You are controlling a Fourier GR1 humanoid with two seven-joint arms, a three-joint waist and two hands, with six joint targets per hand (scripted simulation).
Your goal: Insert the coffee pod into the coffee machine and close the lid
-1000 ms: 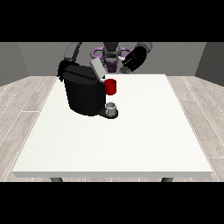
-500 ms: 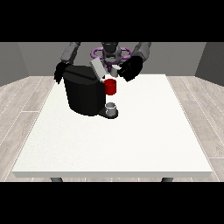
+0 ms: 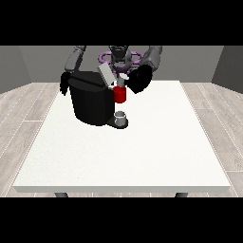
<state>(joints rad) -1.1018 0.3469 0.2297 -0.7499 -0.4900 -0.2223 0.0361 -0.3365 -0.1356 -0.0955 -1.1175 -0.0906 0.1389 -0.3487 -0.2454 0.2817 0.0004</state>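
Hand at the view's left (image 3: pixel 65 84) hangs beside the black coffee machine (image 3: pixel 92 99) on the white counter (image 3: pixel 142 152), its fingers unreadable. Lid (image 3: pixel 106 74) stands raised above a red thing at the machine (image 3: pixel 120 95); a grey thing (image 3: pixel 121 116) sits below. Hand at the view's right (image 3: pixel 138 79) hovers near the lid, its grip also indistinct, so closing the lid looks next, needing a downward press.

Robot body seen small at the table's far edge. Two grey upper arms w/ rounded, smooth shells, darker toward the ends. Both hands black: the hand at the view's right (image 3: pixel 138 79) is a bulky rounded black mass, the hand at the view's left (image 3: pixel 63 83) is slimmer and mostly hidden. Grey head/torso section in the middle w/ purple ring-shaped parts either side. No cables or markings discernible.
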